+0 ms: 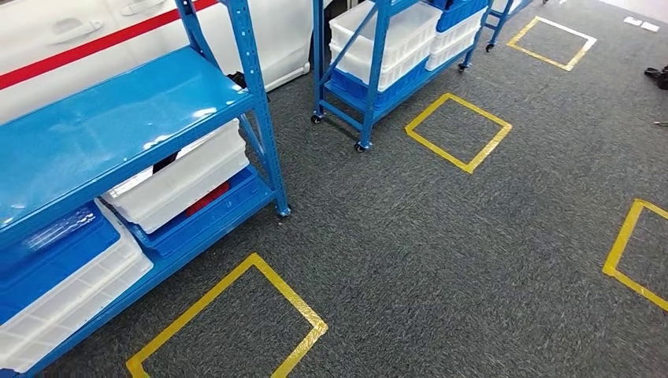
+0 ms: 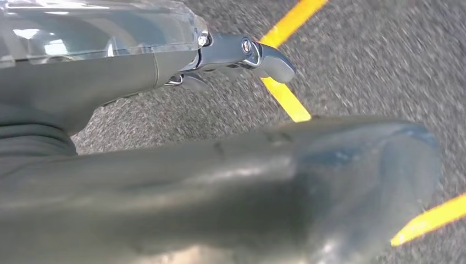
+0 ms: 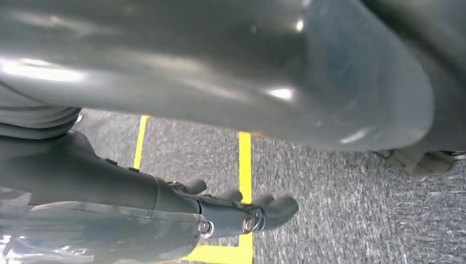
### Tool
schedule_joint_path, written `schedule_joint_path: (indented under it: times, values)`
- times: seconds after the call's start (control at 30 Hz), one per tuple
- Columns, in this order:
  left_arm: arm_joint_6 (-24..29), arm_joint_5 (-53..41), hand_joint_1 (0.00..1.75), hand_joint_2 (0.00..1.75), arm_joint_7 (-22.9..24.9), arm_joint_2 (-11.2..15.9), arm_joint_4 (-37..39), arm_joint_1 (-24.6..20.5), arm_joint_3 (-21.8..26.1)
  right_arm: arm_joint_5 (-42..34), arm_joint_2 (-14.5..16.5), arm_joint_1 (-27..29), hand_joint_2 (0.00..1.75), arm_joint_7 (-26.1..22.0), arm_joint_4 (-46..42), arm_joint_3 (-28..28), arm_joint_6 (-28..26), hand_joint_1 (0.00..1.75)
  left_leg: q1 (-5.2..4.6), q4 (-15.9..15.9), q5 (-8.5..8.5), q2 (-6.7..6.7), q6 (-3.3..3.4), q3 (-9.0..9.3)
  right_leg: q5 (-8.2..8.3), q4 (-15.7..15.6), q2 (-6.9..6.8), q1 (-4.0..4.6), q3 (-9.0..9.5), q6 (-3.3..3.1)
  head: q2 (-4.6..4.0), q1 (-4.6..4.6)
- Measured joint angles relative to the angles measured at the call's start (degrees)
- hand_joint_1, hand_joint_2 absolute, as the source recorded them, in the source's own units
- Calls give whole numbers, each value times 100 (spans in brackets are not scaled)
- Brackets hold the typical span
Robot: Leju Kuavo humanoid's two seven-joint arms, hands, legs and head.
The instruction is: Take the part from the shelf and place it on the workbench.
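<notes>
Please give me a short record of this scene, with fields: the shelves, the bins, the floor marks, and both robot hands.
near shelf: blue metal shelf at left, top board bare and shiny
bins: white bin and blue bin on its lower levels
far shelf: second blue shelf on wheels, stacked with white and blue bins
floor: grey carpet with yellow tape squares
left robot hand: above the carpet, holds nothing
right robot hand: above a yellow tape line, holds nothing
</notes>
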Motion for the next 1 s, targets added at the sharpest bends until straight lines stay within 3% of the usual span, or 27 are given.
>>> schedule_joint_path:
  times: [0.07,0.13,0.2,0.27,0.33,0.4,0.47,0.5,0.53,0.57,0.63,0.7,0.73,0.8,0.87,0.93,1.0]
  values:
    - [-4,8,0,0,8,-8,0,3,-5,1,-15,-2,0,-5,0,0,3,0,6,26,-19,-170,-27,13,436,-577,88,-18,207,-9,0,1]
    - [-6,23,0,0,13,-21,0,-2,-8,3,-30,-1,0,-8,0,-1,16,0,-4,80,-53,-325,-83,-5,774,-1277,327,-42,479,-21,0,0]
    - [-5,34,0,0,9,-28,0,-1,-8,4,-33,-6,0,-8,0,-2,36,0,-9,108,-71,-441,-154,-46,820,-1495,421,-38,558,-52,0,-1]
    - [-1,36,0,0,2,-29,1,17,-9,3,-33,-23,0,-4,0,-2,51,0,10,102,-75,-497,-228,-69,829,-1520,290,-30,575,-123,0,-1]
    - [4,36,0,0,2,-41,2,21,-9,0,-38,-28,0,1,0,-2,57,0,10,281,-197,-248,-290,-153,835,-1562,152,-35,605,-202,0,-1]
    - [8,38,0,0,9,-52,2,-16,-9,-8,-42,-16,0,3,0,-4,62,0,10,899,-533,99,-336,-450,822,-1577,-2,-19,621,-255,0,-1]
    - [8,50,0,0,24,-55,2,-44,-9,-15,-42,-7,0,3,0,-9,69,0,21,1630,-810,201,-368,-823,800,-1573,-172,5,627,-276,0,-1]
    - [8,58,0,0,38,-56,2,-42,-8,-15,-42,-7,0,3,0,-12,72,0,23,1770,-807,211,-372,-899,788,-1572,-245,11,635,-277,0,-1]
    - [7,67,0,0,57,-56,2,-36,-8,-15,-42,-10,0,3,0,-14,72,0,22,1689,-693,226,-368,-864,773,-1571,-322,15,652,-272,0,-1]
    - [8,72,0,0,78,-56,2,-32,-7,-15,-42,-14,0,3,0,-15,68,0,19,1371,-491,263,-352,-704,754,-1571,-391,18,678,-264,0,-1]
    - [9,77,0,0,101,-56,2,-40,-7,-15,-42,-17,0,3,0,-15,61,0,-23,553,-137,535,-270,-291,713,-1571,-514,37,740,-233,0,-1]
    - [9,77,0,0,107,-60,2,-58,-7,-15,-42,-27,0,3,0,-16,59,0,-81,168,-45,739,-171,-119,683,-1574,-620,58,783,-180,0,-1]
    - [10,78,0,0,108,-61,2,-61,-7,-15,-42,-36,0,3,0,-17,59,0,-102,150,-58,722,-134,-125,675,-1585,-680,63,804,-150,0,-1]
    - [14,80,0,0,109,-67,2,-49,-7,-15,-44,-57,0,4,-1,-17,57,0,-81,97,-24,567,-75,-98,645,-1598,-746,60,861,-81,0,0]
    - [17,84,0,0,111,-78,2,-43,-7,-15,-49,-60,0,4,-1,-17,56,0,-40,22,24,428,-13,-47,477,-1404,-521,48,813,-23,0,1]
    - [19,103,0,0,113,-90,2,-60,-7,-15,-53,-47,0,3,0,-18,56,0,-27,-1,49,295,23,-51,106,-713,-163,25,469,-8,0,0]
    - [20,123,0,0,113,-97,2,-71,-7,-15,-54,-33,0,3,0,-18,60,0,-30,3,55,170,34,-65,-137,-74,-25,16,128,-8,0,-1]
